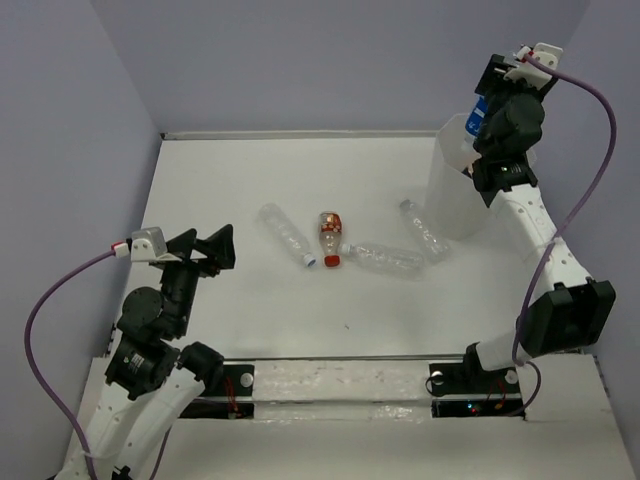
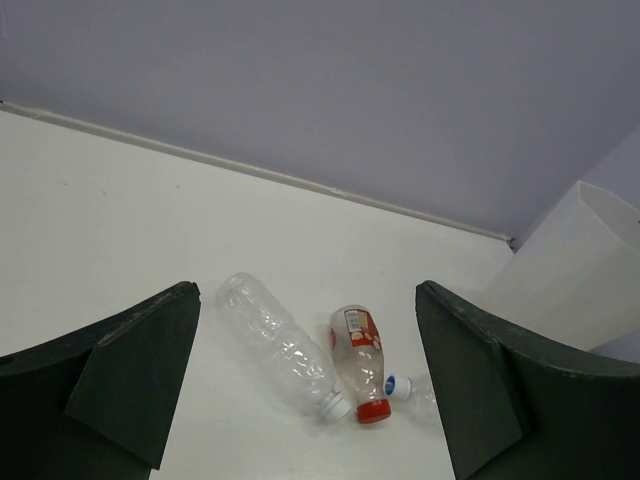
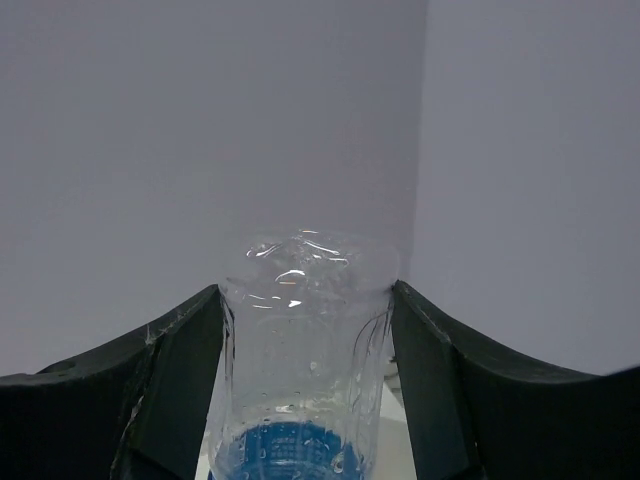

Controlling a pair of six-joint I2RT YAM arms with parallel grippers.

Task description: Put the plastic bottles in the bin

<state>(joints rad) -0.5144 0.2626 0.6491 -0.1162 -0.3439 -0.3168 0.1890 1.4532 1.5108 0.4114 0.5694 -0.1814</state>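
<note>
My right gripper (image 1: pixel 490 95) is shut on a clear blue-labelled bottle (image 1: pixel 478 113), held high over the translucent white bin (image 1: pixel 445 190) at the far right. In the right wrist view the bottle (image 3: pixel 305 350) fills the gap between both fingers. On the table lie a clear crinkled bottle (image 1: pixel 286 234), a red-capped bottle with a red-orange label (image 1: pixel 330 238), and two more clear bottles (image 1: pixel 385 258) (image 1: pixel 424 230). My left gripper (image 1: pixel 205 250) is open and empty, near left, apart from them. Its view shows the clear bottle (image 2: pixel 281 343) and the red-capped one (image 2: pixel 360 362).
The bin's side (image 2: pixel 575 270) shows at the right in the left wrist view. Lavender walls close the table at the back and the sides. A purple cable loops beside each arm.
</note>
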